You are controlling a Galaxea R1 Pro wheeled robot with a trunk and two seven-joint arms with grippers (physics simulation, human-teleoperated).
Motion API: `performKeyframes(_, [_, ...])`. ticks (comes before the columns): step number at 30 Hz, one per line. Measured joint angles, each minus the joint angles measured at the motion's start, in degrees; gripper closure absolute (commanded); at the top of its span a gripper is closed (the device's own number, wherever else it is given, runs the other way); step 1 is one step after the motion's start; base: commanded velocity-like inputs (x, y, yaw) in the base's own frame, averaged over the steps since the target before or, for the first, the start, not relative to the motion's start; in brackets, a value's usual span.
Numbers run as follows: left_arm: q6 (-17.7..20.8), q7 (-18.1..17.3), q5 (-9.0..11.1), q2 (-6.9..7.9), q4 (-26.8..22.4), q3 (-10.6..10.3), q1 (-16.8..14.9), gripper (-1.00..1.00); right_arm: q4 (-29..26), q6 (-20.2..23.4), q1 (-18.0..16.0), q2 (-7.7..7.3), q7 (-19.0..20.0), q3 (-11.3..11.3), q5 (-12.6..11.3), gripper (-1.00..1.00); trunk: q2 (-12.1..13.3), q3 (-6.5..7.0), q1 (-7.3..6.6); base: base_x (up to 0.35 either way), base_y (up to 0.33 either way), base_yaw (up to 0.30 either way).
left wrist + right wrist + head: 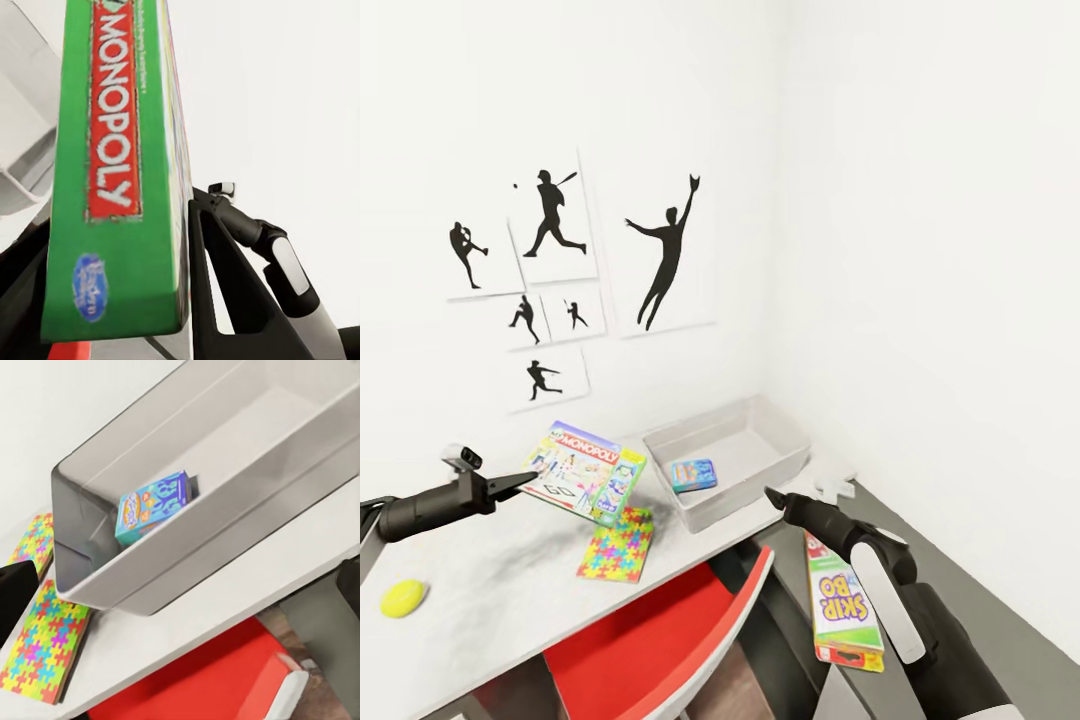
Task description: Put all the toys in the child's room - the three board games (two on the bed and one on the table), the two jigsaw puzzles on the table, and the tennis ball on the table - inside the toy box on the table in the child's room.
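My left gripper [528,484] is shut on the edge of the Monopoly board game [586,470], holding it tilted above the table [510,590]; its green side [112,187] sits between my fingers [221,292]. The grey toy box [760,470] stands at the table's far right corner with the small blue board game [693,474] inside. My right gripper [772,496] hovers open at the box's near rim. The SKIP-BO board game [842,605] is below my right forearm, off the table. Two jigsaw puzzles [45,649] [30,544] lie beside the box. The tennis ball [403,597] rests near the table's left.
A red chair [660,640] is tucked under the table's front edge. White walls close in behind and to the right, with black baseball silhouette pictures [550,270] above the table. The grey bed runs along the right wall.
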Motion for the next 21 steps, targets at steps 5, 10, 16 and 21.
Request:
performKeyframes(5, [0.01, 0.0, -0.04, -0.01, 0.0, 0.18, 0.0, 1.0, 0.0, 0.0, 0.0, 0.02, -0.02, -0.01, 0.03, -1.0, 0.01, 0.0, 0.0, 0.098, 0.108, -0.023])
performKeyframes(10, [-0.02, 0.0, -0.02, 0.03, 0.02, 0.21, -0.02, 1.0, -0.02, 0.0, 0.01, -0.01, -0.01, -0.03, 0.08, -1.0, 0.0, 0.0, 0.0, 0.061, 0.044, -0.216])
performKeyframes(16, [-0.03, -0.01, -0.07, 0.01, 0.02, 0.24, -0.02, 1.0, -0.01, 0.0, 0.01, -0.01, -0.06, -0.03, 0.09, -1.0, 0.0, 0.0, -0.01, 0.158, 0.093, -0.233])
performKeyframes(21, [-0.09, 0.0, -0.02, 0.01, -0.01, 0.28, 0.0, 1.0, 0.0, -0.01, 0.0, 0.0, -0.02, -0.02, 0.07, -1.0, 0.0, 0.0, 0.0, 0.093, 0.075, -0.045])
